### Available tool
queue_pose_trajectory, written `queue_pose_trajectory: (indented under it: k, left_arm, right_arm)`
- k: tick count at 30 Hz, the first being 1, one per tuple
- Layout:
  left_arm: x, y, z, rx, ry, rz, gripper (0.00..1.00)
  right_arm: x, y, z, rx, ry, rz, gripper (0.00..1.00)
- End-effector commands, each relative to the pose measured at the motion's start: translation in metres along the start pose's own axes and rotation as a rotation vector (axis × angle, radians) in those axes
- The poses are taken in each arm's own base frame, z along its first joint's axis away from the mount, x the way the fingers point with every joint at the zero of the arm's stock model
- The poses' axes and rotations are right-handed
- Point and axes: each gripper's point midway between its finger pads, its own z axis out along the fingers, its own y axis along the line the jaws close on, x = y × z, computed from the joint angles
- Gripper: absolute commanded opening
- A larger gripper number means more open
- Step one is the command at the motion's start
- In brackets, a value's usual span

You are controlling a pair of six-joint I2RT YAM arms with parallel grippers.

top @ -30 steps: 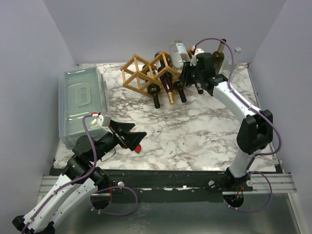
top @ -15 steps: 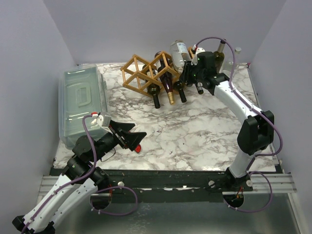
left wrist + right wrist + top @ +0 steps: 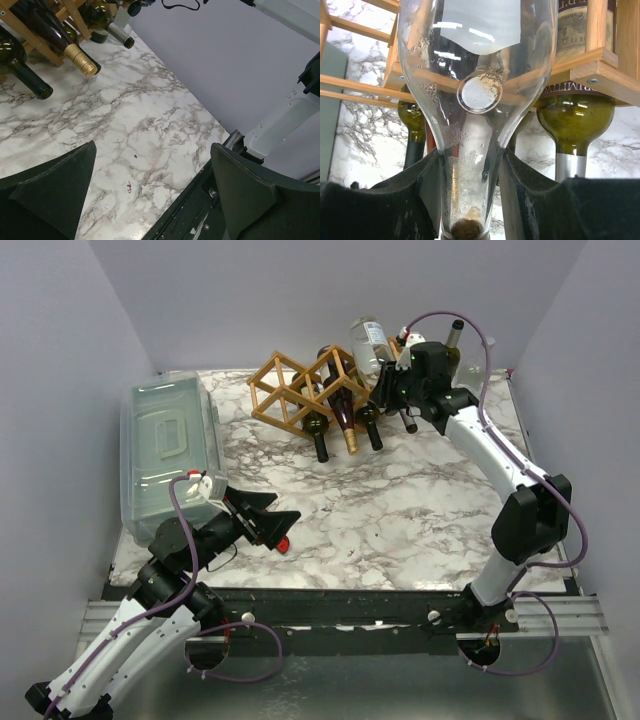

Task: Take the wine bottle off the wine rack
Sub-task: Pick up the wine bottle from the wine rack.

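Your right gripper (image 3: 388, 380) grips the clear glass wine bottle (image 3: 367, 340). It tilts at the tan wooden lattice rack (image 3: 303, 390)'s right end.

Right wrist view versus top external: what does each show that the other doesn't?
Only the right wrist: the right end effector shut on the neck of the clear bottle, with a brownish cork at its mouth. Only the top external: the open left end effector high above the table, and the lidded plastic bin. Both: the wine rack holding dark bottles.
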Motion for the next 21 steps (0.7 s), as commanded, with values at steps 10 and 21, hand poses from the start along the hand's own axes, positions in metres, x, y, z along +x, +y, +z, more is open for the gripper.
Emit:
queue_pose_trajectory:
  k: [10,21]
  left_arm:
    - [-0.002,0.003,0.001,-0.018,-0.007,-0.003,0.99]
    - [-0.008,-0.001,0.007,-0.011,0.004,0.015,0.99]
  right_arm:
    - [-0.115,0.048,-0.088,-0.176,-0.352,-0.058,0.00]
    - [-0.088,0.071,-0.119,-0.309,-0.253,-0.082,0.00]
